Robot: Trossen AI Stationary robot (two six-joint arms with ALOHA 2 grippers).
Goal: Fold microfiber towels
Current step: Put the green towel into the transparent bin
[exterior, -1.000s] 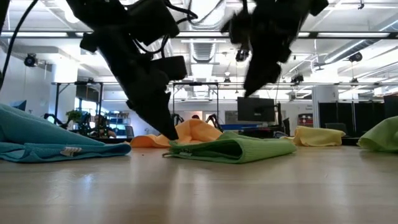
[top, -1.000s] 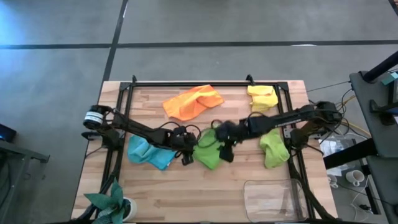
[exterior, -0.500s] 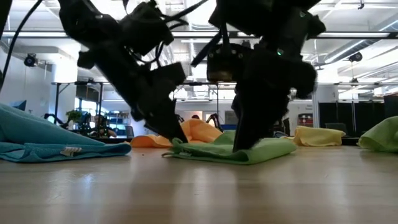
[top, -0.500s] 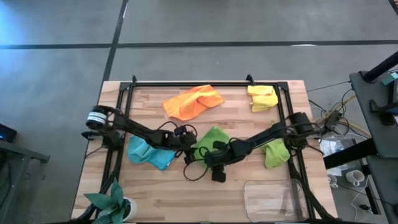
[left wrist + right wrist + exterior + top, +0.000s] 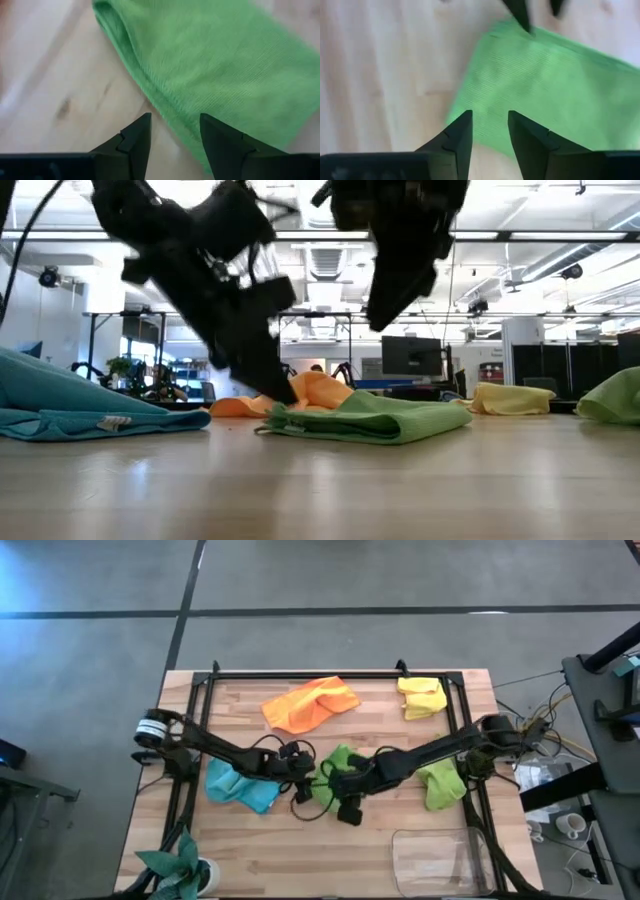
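Left gripper (image 5: 171, 131), jaws parted, at green towel (image 5: 340, 762) mid-table. Right gripper (image 5: 489, 131), parted, empty, hovering; we are seeing it lifted since before. Both arms are hiding the towel's middle overhead.

- Green towel (image 5: 225, 65): soft cloth, fine ribbed weave, matt, thick rolled edge.
- Table (image 5: 250, 850): pale wood planks, visible grain, smooth with a faint sheen.
- Orange towel (image 5: 310, 703), yellow towel (image 5: 421, 696), light blue towel (image 5: 240, 785), yellow-green towel (image 5: 441, 784): matt, crumpled cloth.
- Tray (image 5: 435, 858): clear plastic, glossy.
- Left gripper (image 5: 172, 131) and right gripper (image 5: 490, 127): dark, matt, hard-looking fingers, smooth-faced.
- Table frame (image 5: 300, 675): black bars, dull finish, probably metal.
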